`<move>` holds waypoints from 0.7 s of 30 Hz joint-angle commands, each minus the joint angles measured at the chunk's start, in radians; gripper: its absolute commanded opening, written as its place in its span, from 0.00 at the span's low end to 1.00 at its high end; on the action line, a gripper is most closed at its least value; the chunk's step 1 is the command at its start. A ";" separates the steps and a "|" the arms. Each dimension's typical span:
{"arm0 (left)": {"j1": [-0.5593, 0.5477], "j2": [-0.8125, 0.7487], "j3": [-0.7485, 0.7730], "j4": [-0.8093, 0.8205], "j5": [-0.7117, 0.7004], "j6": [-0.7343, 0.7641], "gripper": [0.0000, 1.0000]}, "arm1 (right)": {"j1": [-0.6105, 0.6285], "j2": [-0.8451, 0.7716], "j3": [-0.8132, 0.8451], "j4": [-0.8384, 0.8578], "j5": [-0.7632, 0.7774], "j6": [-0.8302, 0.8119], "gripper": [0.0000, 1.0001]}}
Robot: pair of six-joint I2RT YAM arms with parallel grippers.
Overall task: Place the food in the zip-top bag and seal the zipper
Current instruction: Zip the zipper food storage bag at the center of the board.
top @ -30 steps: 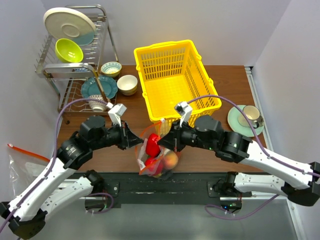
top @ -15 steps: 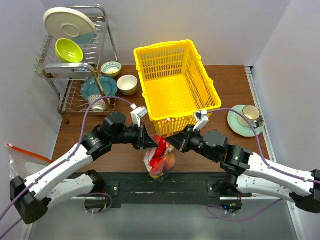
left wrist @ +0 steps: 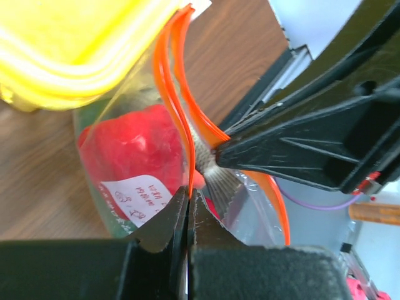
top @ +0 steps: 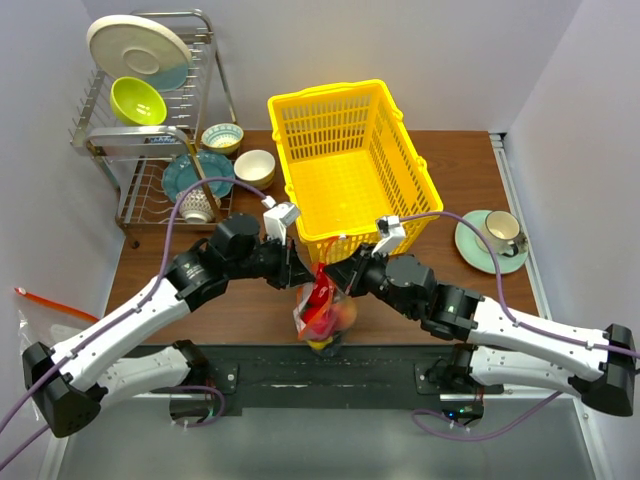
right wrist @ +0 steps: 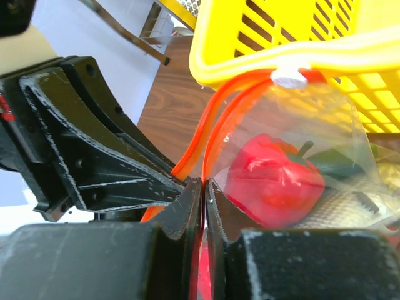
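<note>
The clear zip-top bag (top: pixel 322 315) hangs between both grippers just in front of the yellow basket (top: pixel 350 160), with toy food inside: a red pepper (right wrist: pixel 275 178), a grey ribbed piece (left wrist: pixel 215 178) and a peach (top: pixel 345 316). My left gripper (top: pixel 298 275) is shut on one side of the red-orange zipper (left wrist: pixel 181 100). My right gripper (top: pixel 335 277) is shut on the other side of the zipper (right wrist: pixel 215 131), facing the left one. The two strips stand slightly apart near the white end piece (right wrist: pixel 289 78). The rest of the food is visible through the bag.
A dish rack (top: pixel 150 120) with plates and bowls stands at the back left. Two small bowls (top: pixel 240 155) sit beside it. A cup on a green saucer (top: pixel 495 240) is at the right. Another flat clear bag with an orange strip (top: pixel 55 305) lies at the far left.
Both grippers have drawn closer together with the bag's mouth between them, and the mouth has narrowed. The bag hangs more upright and has shifted toward the basket.
</note>
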 commanded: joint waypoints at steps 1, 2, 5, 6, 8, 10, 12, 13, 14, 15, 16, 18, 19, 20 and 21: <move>-0.004 -0.052 0.043 -0.035 -0.077 0.051 0.10 | 0.003 0.009 0.055 0.092 0.028 -0.030 0.07; -0.005 -0.060 0.042 -0.037 -0.092 0.053 0.19 | 0.003 0.011 0.057 0.090 0.029 -0.033 0.01; -0.005 -0.083 0.042 -0.039 -0.098 0.059 0.31 | 0.003 0.018 0.063 0.087 0.043 -0.037 0.00; -0.005 -0.086 0.043 -0.039 -0.098 0.059 0.34 | 0.003 0.018 0.064 0.084 0.052 -0.037 0.00; -0.004 -0.087 0.040 -0.029 -0.083 0.059 0.41 | 0.003 0.029 0.067 0.081 0.060 -0.036 0.00; -0.004 -0.086 0.034 -0.014 -0.071 0.056 0.45 | 0.003 0.040 0.075 0.076 0.063 -0.034 0.00; 0.000 -0.078 0.025 -0.005 -0.045 0.037 0.49 | 0.003 0.054 0.086 0.075 0.060 -0.033 0.00; 0.001 -0.075 0.022 0.009 -0.033 0.033 0.50 | 0.003 0.058 0.089 0.073 0.058 -0.031 0.00; 0.001 -0.066 0.016 0.020 -0.005 0.027 0.53 | 0.003 0.064 0.090 0.072 0.058 -0.030 0.00; 0.003 -0.063 0.007 0.029 0.007 0.016 0.55 | 0.003 0.066 0.095 0.072 0.058 -0.030 0.00; 0.003 -0.057 0.003 0.050 0.021 0.011 0.59 | 0.003 0.069 0.095 0.072 0.058 -0.024 0.00; 0.001 -0.048 -0.009 0.072 0.064 0.004 0.72 | 0.003 0.074 0.100 0.070 0.057 -0.019 0.00; 0.003 -0.044 -0.010 0.092 0.078 0.000 0.74 | 0.003 0.078 0.103 0.067 0.055 -0.014 0.00; 0.003 -0.043 -0.013 0.101 0.098 -0.001 0.77 | 0.003 0.081 0.107 0.059 0.054 -0.013 0.00; 0.003 -0.040 -0.015 0.109 0.104 -0.001 0.77 | 0.003 0.092 0.118 0.055 0.051 -0.013 0.00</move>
